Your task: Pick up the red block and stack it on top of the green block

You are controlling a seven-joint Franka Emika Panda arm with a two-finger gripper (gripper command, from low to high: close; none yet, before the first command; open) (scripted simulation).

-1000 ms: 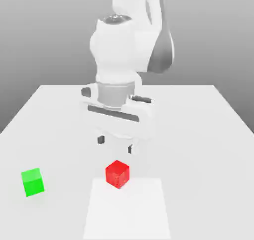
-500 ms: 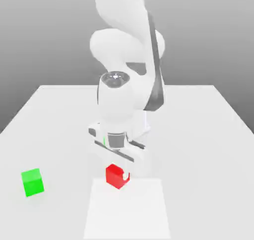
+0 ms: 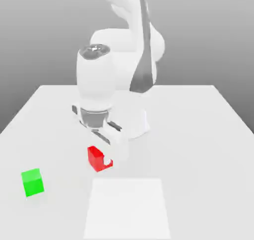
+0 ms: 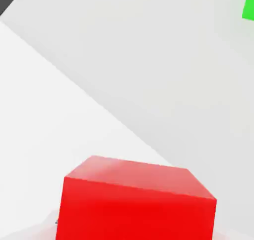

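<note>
From where I stand, the white arm (image 3: 95, 80) reaches over the pale table (image 3: 198, 159), its last section hanging almost upright with the gripper (image 3: 100, 159) at its lower end, pointing down. The hand is turned at an angle, so its wide body slants across the exterior view, lower toward that view's right.

The fingers are clenched on the red block (image 3: 94, 159). One pale fingertip (image 3: 107, 160) covers part of the block's side toward the exterior view's right (it looks like a bite taken out of the cube, oddly enough). In the hand view the red block sits between the fingers, close to the camera, one smooth face and a paler one beside it plain to see. How high its underside is above the table I can't tell.

The red block is just below the hand, beyond the white square (image 3: 127, 209) on the table as the exterior view looks at it, and a little toward that view's left.

The green block (image 3: 32, 182) stands on the table nearer the exterior view's left, closer to that camera than the red one and apart from it, with open tabletop between them. It touches neither the gripper nor the white square, and nothing rests on its top.
</note>
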